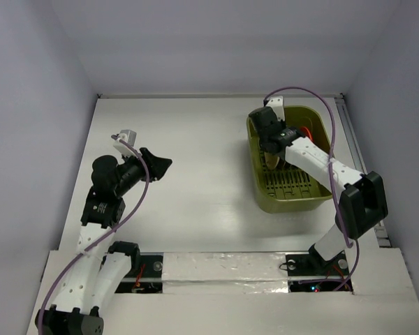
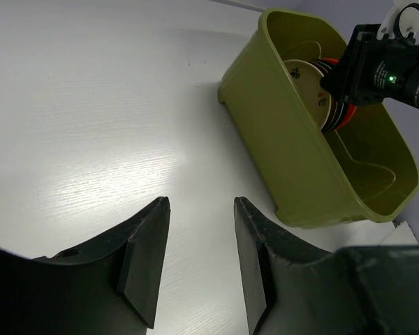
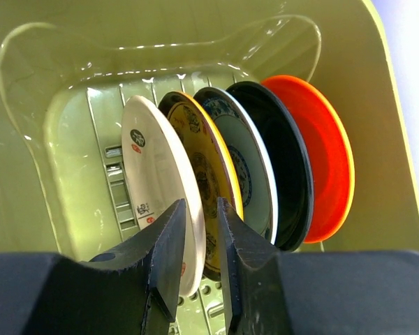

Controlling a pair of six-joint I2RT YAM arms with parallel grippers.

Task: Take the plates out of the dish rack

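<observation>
The dish rack (image 1: 293, 201) sits on the right side of the tabletop (image 1: 195, 139), with five plates standing on edge in a row inside it: a cream-backed plate (image 3: 150, 174), a yellow-orange patterned plate (image 3: 199, 164), a light blue plate (image 3: 250, 167), a black plate (image 3: 288, 160) and an orange-red plate (image 3: 320, 150). The right gripper (image 3: 202, 227) reaches into the rack, its fingers a narrow gap apart astride the cream-backed plate's rim; whether they pinch it I cannot tell. The left gripper (image 2: 201, 209) hovers over bare tabletop, spread apart and empty.
</observation>
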